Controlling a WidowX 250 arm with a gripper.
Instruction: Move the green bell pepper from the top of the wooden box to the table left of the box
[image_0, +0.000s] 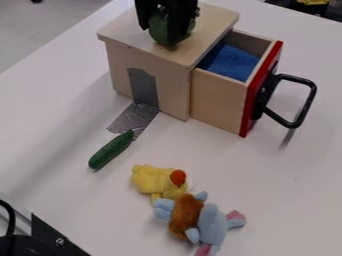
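White table (280, 170), wooden drawer box (170, 82), tape (131, 121), cucumber (111, 150), yellow plush (152, 179), apparently blue-brown plush (212, 225)

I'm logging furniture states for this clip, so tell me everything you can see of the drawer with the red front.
The drawer juts partway out of the right side of the wooden box. Its walls look like pale, plain wood, and its upright front panel shows bright red along the edge. A black looped handle sticks out from that front. The top is open, and blue material lies inside. What the part within the box looks like is hidden.
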